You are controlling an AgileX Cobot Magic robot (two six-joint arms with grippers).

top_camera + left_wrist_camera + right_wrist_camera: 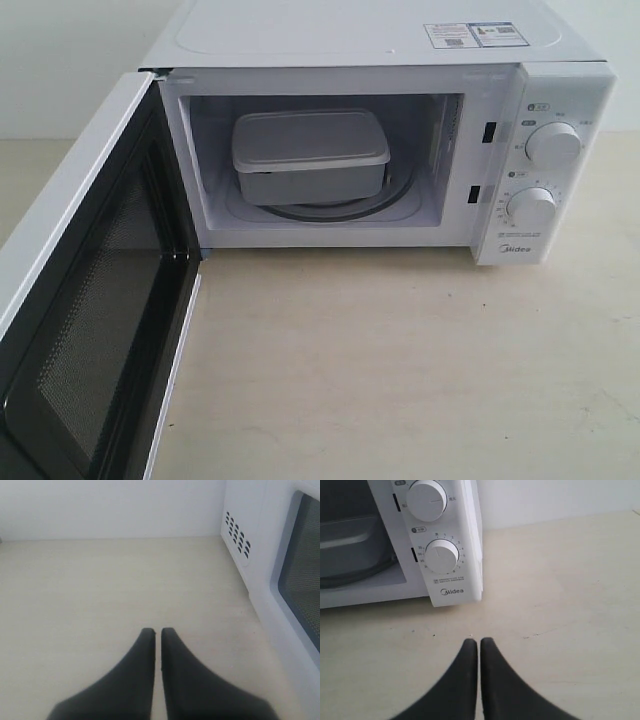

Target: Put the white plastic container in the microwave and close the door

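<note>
The left claw (157, 630) is pinched narrow and empty above the pale surface (400, 350), near the outer face of the door (90, 300). The right claw (478, 640) is likewise pressed together, holding nothing, and points toward the lower knob (441, 556). The door stands swung wide open on the left. Beyond it, inside the microwave (380, 40), the white plastic container (310, 150) sits lidded on the glass turntable (385, 203).
</note>
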